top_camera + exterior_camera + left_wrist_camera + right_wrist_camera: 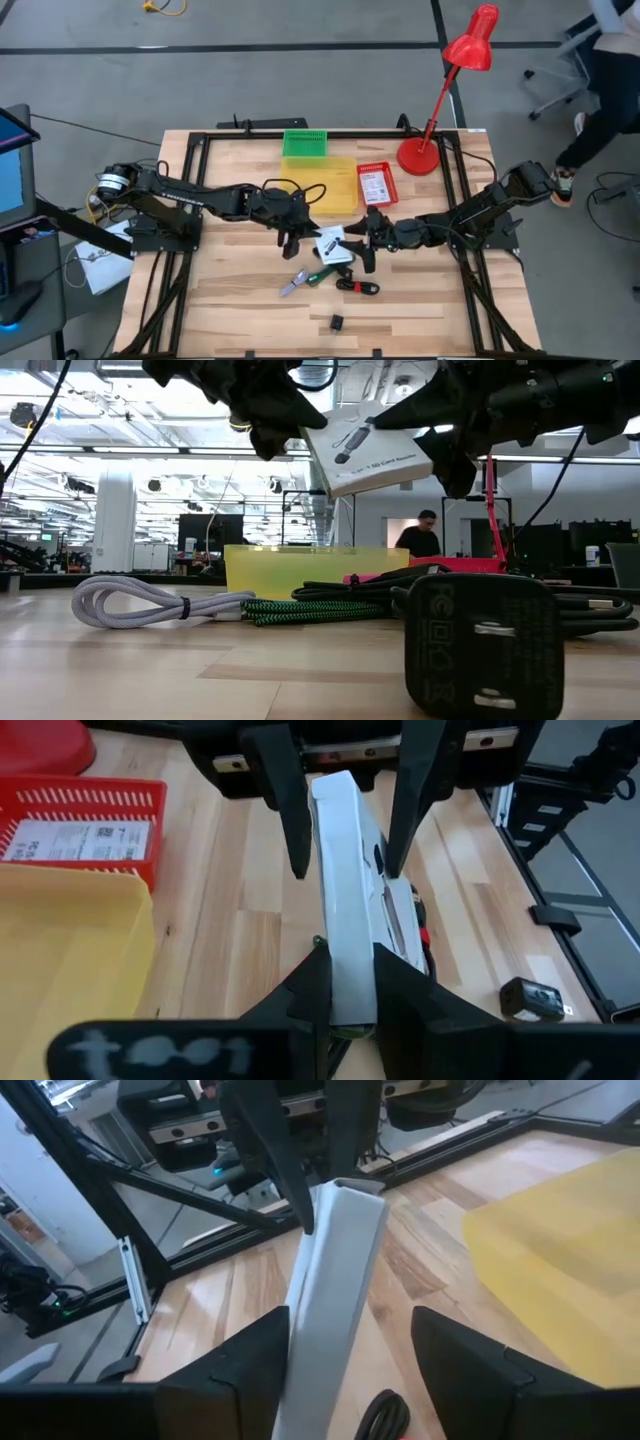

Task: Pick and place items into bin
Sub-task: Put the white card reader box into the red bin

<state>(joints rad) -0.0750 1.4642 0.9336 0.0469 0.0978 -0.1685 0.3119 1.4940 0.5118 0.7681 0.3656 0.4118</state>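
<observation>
Left gripper [345,975] is clamped tight on one end of a white carded package [345,890], held in the air above the table's middle. Right gripper [345,1350] faces it from the opposite end, fingers [240,1365] standing apart on either side of the package; whether they press it cannot be told. In the high view the package [332,243] lies between both grippers, just near of the yellow bin [322,184]. A red basket [376,184] holding a card sits right of the bin, a green basket [304,143] beyond it. On the table [240,300] near the package lie a green cable [310,278], a red-and-black cable [358,287] and a small black piece [337,322].
</observation>
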